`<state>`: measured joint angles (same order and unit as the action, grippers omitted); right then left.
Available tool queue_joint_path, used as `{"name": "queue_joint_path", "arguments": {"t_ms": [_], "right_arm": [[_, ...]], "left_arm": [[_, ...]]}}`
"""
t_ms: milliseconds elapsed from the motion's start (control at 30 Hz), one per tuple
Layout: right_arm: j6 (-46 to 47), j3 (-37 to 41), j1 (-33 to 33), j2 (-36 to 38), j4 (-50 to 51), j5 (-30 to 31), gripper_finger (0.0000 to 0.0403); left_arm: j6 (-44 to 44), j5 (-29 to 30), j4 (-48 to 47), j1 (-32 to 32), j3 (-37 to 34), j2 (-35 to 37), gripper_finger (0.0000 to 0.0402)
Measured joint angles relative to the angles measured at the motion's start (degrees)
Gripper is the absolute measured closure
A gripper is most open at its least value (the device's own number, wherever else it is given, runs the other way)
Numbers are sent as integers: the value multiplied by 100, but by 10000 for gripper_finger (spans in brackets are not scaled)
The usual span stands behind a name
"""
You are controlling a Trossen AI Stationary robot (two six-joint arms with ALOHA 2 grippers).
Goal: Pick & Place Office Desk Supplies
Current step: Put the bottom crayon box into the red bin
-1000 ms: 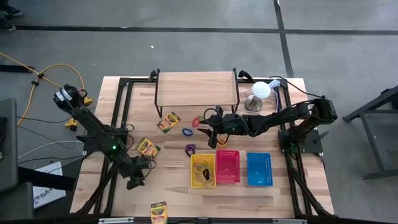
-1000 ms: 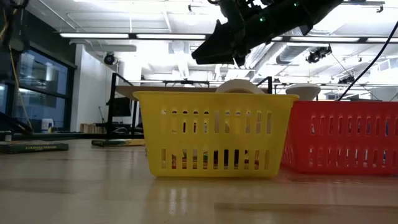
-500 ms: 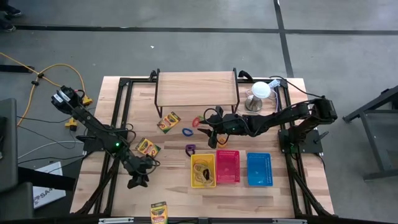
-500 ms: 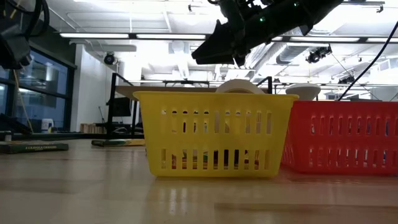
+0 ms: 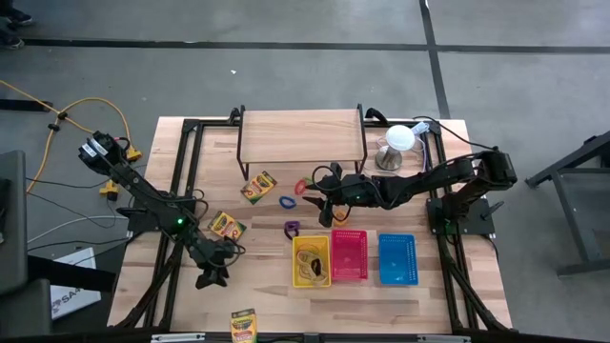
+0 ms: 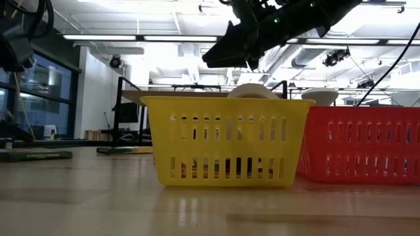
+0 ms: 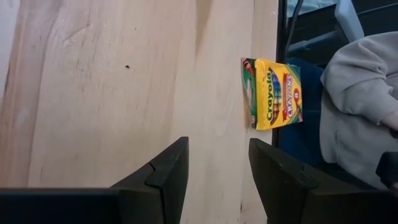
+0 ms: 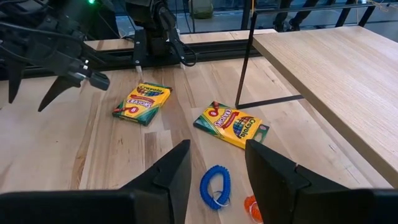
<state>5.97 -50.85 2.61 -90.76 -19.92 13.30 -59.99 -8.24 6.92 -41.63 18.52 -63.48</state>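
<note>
Presently listed: left gripper (image 5: 212,277) parted, empty, over bare table (image 5: 267,295); right gripper (image 5: 325,215) parted, empty, above blue coil (image 8: 215,186). Crayon boxes (image 5: 258,187) scattered; yellow basket (image 5: 311,261) holds supplies.

Left gripper (image 5: 212,274) low near the table's front-left, fingers apart, right gripper (image 5: 327,208) mid-table, fingers apart

The pale wooden table (image 5: 267,286) carries three yellow-and-green crayon boxes (image 5: 258,187), coloured plastic baskets (image 5: 349,255), and a raised wooden shelf (image 5: 301,137).
</note>
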Motion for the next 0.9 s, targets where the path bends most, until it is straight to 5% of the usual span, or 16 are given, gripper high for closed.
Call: {"name": "queue_joint_path", "arguments": {"t_ms": [533,900], "right_arm": [[-1,0,2,0,0,0,263],[0,0,1,0,0,0,263]], "left_arm": [[477,-74,488,-28,2,2,238],[323,-632,1195,-28,2,2,238]]}}
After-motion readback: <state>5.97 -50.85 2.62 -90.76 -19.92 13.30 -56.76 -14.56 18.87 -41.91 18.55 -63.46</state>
